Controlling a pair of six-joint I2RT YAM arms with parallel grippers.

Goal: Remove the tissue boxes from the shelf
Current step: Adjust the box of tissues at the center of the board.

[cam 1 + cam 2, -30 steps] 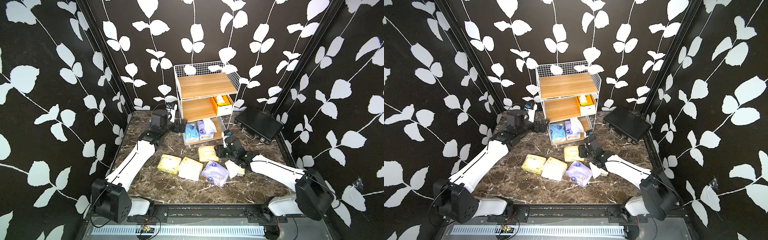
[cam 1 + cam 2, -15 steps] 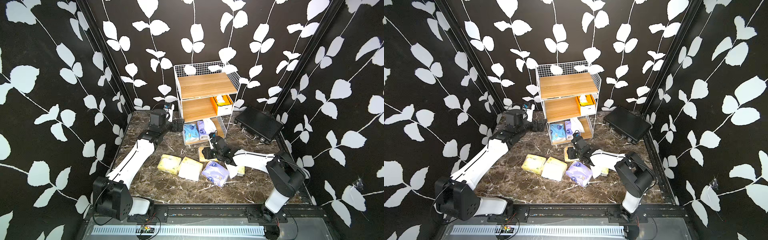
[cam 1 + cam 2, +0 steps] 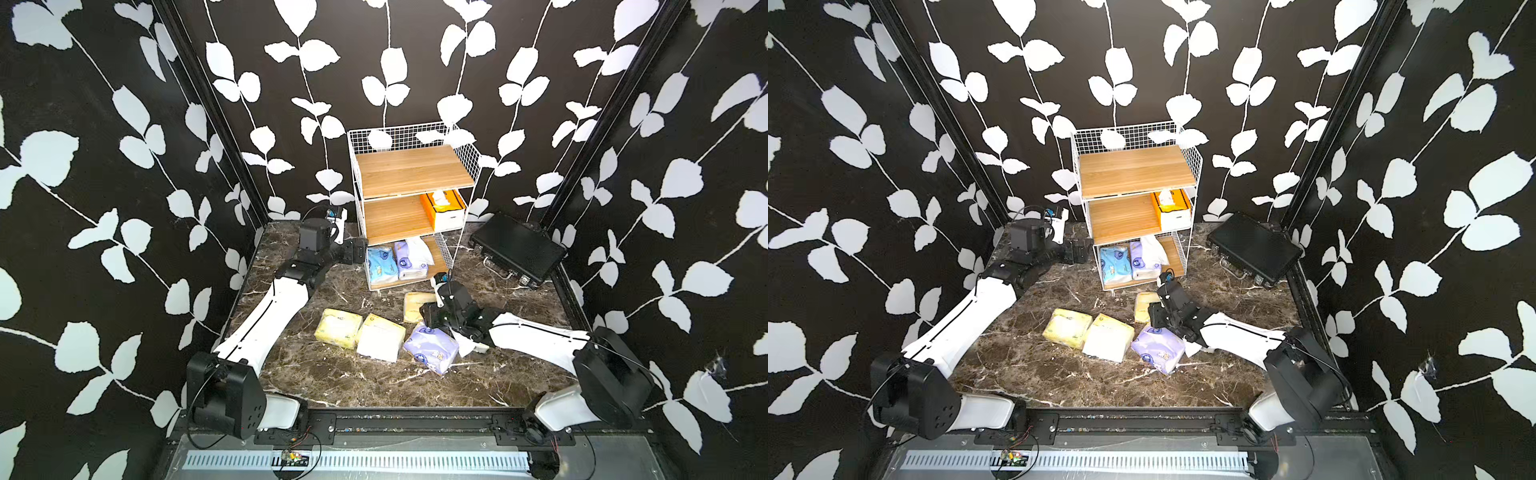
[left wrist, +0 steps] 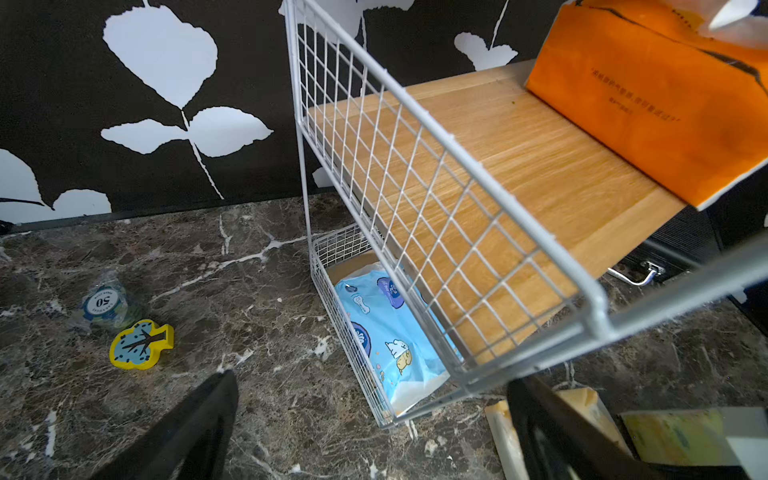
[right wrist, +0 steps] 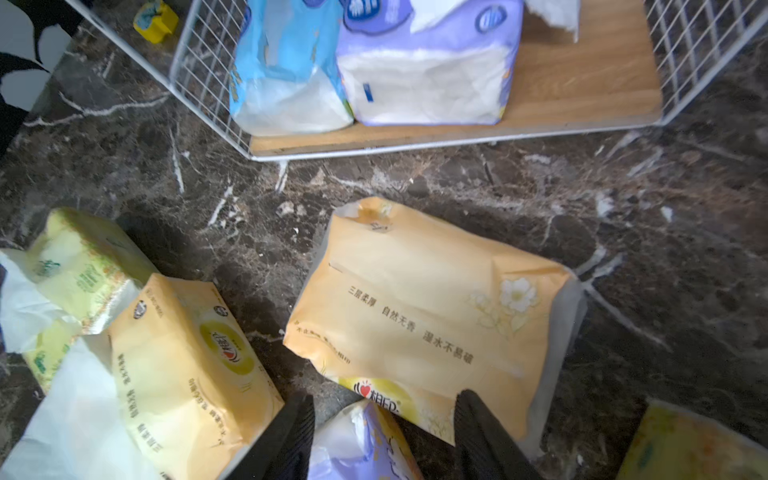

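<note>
As the left arm [image 3: 266,320] starts at 7 o'clock on the bench [image 3: 332,374], it stretches long and low up to 11 o'clock. There its wrist bends toward the shelf [image 3: 415,172], which stands at 12 o'clock. The left hand [image 3: 359,251] sits just beside the shelf, at about the middle board's height, on the 9 o'clock side. In the left wrist view its two black fingers [image 4: 199,419] are spread very wide. They hold nothing.

The right arm [image 3: 536,336] starts at 4 o'clock and lies low across the bench toward the middle. The right hand [image 3: 428,318] points down over the far end of the loose purple pack [image 3: 430,347], right next to a flat yellow pack [image 3: 413,303]. In the right wrist view its fingers [image 5: 297,424] stand about half apart. The end of the loose purple pack shows between them, but I cannot tell if they touch it.

On the shelf, the orange box [image 3: 442,205] sits on the middle board, at its 3 o'clock side. A blue pack [image 3: 380,266] and a second purple pack [image 3: 409,259] sit side by side on the bottom board.

A bright yellow pack [image 3: 337,328] and a pale yellow pack [image 3: 380,338] lie side by side in the middle of the bench, at 9 o'clock from the loose purple pack. A black case [image 3: 517,249] lies at 2 o'clock.
</note>
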